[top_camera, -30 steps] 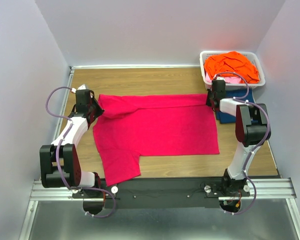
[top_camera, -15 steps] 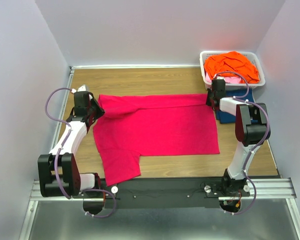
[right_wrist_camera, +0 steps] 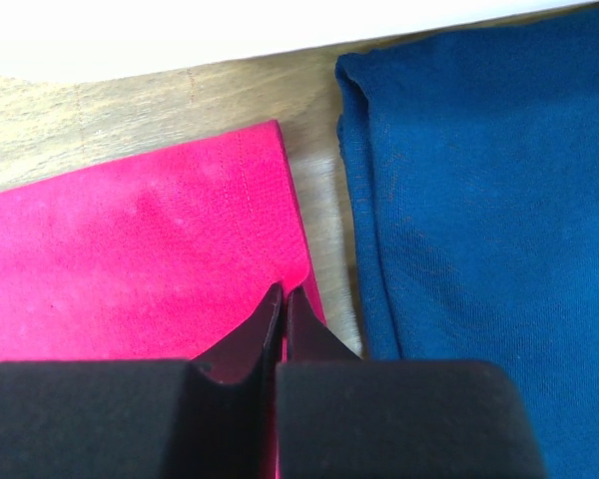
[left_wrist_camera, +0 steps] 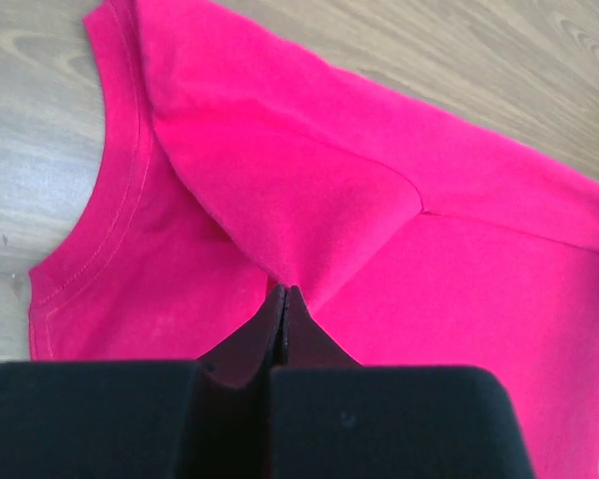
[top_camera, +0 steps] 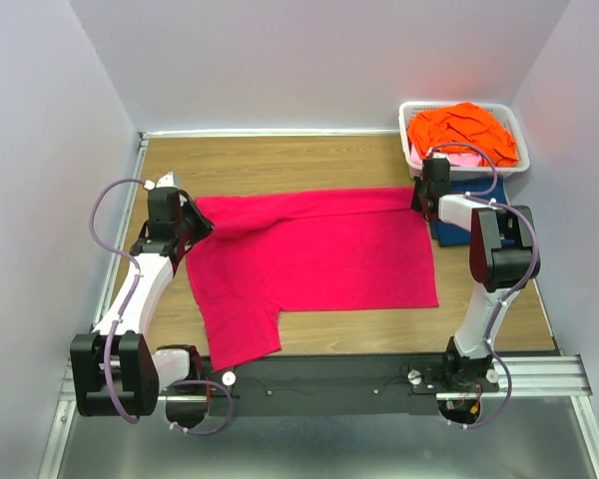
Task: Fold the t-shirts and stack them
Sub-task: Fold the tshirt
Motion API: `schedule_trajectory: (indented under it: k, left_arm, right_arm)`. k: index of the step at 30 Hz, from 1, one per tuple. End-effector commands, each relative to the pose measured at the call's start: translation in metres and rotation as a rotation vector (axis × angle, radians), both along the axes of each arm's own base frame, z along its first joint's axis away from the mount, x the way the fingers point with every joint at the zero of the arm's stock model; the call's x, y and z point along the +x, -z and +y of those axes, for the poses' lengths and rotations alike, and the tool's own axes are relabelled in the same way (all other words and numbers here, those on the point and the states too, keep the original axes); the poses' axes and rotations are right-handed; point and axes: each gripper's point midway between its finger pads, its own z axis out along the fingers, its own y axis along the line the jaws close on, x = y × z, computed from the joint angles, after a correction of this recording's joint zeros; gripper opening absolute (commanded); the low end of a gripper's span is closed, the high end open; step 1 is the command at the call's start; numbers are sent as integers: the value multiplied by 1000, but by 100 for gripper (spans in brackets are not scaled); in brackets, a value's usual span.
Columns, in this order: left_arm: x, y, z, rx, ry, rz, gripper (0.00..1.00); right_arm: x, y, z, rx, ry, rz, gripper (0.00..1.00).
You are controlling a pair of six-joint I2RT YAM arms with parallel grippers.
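Note:
A bright magenta-pink t-shirt (top_camera: 319, 254) lies spread on the wooden table, its far edge folded over toward me. My left gripper (top_camera: 193, 224) is at the shirt's left end by the collar. In the left wrist view the left gripper (left_wrist_camera: 284, 290) is shut on a raised fold of the magenta cloth (left_wrist_camera: 459, 249). My right gripper (top_camera: 420, 201) sits at the shirt's far right corner. In the right wrist view the right gripper (right_wrist_camera: 284, 290) pinches the hem edge of the magenta cloth (right_wrist_camera: 130, 249). A folded dark blue t-shirt (right_wrist_camera: 479, 200) lies just to its right.
A white plastic basket (top_camera: 405, 132) stands at the back right corner, holding orange t-shirts (top_camera: 464, 130) and a pale pink one (top_camera: 463, 158). The dark blue t-shirt (top_camera: 447, 230) lies on the table in front of the basket, partly under my right arm.
My left arm has swung its elbow toward the front, and the held fold by the collar has shifted slightly with it. The right arm has stayed where it was.

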Motion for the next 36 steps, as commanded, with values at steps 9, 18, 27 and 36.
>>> schedule_trajectory:
  k: [9, 18, 27, 36]
  left_arm:
    - [-1, 27, 1, 7, -5, 57, 0]
    - [29, 5, 3, 39, 10, -6, 0]
    - [80, 6, 0, 58, 60, -21, 0]
    - [139, 20, -6, 36, 85, -2, 0]
  right_arm:
    - [-11, 9, -7, -4, 20, 63, 39]
    - [-16, -32, 7, 58, -25, 31, 71]
    - [-30, -85, 70, 181, -216, -16, 72]
    - [-56, -99, 262, 213, -790, -58, 58]
